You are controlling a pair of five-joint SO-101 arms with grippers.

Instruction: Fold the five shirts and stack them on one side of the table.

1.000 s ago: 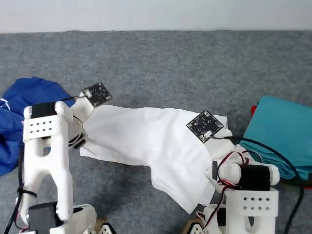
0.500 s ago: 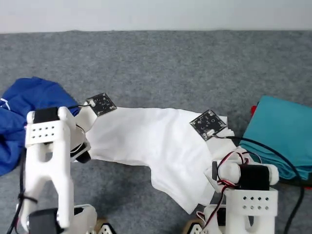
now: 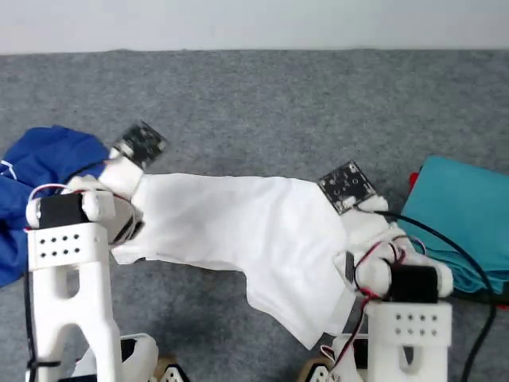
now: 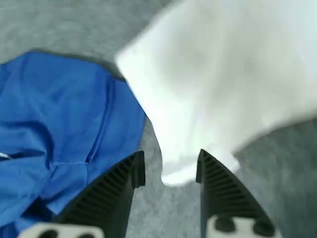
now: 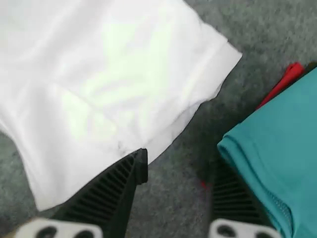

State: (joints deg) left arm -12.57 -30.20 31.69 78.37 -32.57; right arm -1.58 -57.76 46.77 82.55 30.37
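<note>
A white shirt lies spread and partly folded across the middle of the grey table. My left arm stands at the shirt's left end. In the left wrist view, my left gripper is open, with a white shirt corner lying between its fingers. My right arm stands at the shirt's right end. My right gripper is open over the shirt's hem, holding nothing. A crumpled blue shirt lies at the left. A folded teal shirt rests at the right.
A red garment edge peeks from under the teal shirt. The blue shirt lies right beside the white shirt's left end. Bare grey carpet stretches along the far half of the table, up to a pale wall.
My left wrist rose a little, and the white shirt's left edge spread leftward. My right wrist shifted slightly toward the far side of the table.
</note>
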